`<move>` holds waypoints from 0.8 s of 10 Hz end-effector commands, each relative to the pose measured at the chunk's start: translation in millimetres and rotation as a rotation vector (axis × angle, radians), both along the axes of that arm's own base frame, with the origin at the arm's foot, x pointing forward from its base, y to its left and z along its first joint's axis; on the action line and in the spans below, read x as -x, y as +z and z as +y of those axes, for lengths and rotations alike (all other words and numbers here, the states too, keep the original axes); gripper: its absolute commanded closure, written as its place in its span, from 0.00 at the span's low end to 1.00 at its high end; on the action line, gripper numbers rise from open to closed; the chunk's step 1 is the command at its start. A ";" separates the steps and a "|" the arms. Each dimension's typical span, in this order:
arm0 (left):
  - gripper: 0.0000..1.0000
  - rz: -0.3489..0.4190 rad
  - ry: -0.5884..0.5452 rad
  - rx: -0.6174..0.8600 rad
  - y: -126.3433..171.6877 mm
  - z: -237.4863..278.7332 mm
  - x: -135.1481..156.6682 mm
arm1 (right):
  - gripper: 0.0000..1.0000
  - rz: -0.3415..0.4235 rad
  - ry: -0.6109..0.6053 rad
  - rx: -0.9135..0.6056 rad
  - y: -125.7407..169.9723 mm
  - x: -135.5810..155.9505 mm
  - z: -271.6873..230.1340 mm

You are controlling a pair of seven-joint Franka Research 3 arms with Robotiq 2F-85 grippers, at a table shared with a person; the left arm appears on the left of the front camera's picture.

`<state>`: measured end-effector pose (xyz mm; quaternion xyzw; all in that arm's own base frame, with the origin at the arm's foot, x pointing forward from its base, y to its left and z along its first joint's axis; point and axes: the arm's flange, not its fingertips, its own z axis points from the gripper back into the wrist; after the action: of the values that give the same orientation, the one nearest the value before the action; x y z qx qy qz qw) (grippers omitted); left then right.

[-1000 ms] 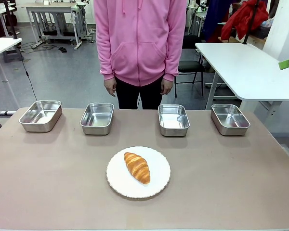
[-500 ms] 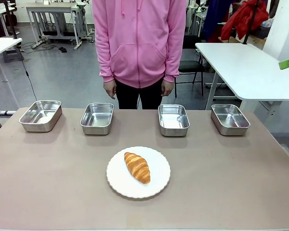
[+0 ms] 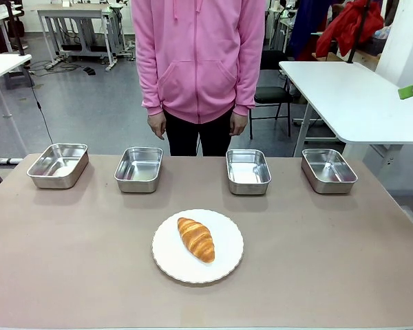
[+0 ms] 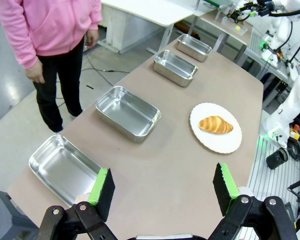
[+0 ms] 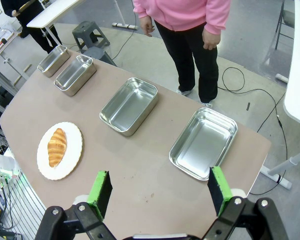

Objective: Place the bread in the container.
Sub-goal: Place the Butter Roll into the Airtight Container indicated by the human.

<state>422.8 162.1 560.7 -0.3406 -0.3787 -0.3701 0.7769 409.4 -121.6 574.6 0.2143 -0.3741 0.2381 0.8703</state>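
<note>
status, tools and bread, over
Left tool open, right tool open, both empty. Bread on plate, untouched. Pans empty, nothing blocking them.

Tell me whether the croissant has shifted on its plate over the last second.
No. In the front view the croissant keeps the same slant and the same gaps to the rim of the white plate as a second ago.

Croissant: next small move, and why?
Probably bring the left hand, open, over the croissant for a grasp. The croissant lies untouched on the plate, mid-table. The right hand is open too, and also away from it. The pans in the far row are empty, so nothing is placed yet.
</note>
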 end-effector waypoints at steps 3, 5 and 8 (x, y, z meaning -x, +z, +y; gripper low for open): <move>0.00 -0.006 -0.004 -0.001 -0.1 0.2 0.2 | 0.00 -0.018 0.011 -0.018 1.0 -1.4 0.4; 0.00 -0.006 -0.004 -0.001 -0.1 0.2 0.2 | 0.00 -0.018 0.011 -0.018 1.0 -1.4 0.4; 0.00 -0.006 -0.004 -0.001 -0.1 0.2 0.2 | 0.00 -0.018 0.011 -0.018 1.0 -1.4 0.4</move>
<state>422.8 162.1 560.7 -0.3406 -0.3787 -0.3701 0.7769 409.4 -121.6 574.6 0.2143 -0.3741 0.2381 0.8703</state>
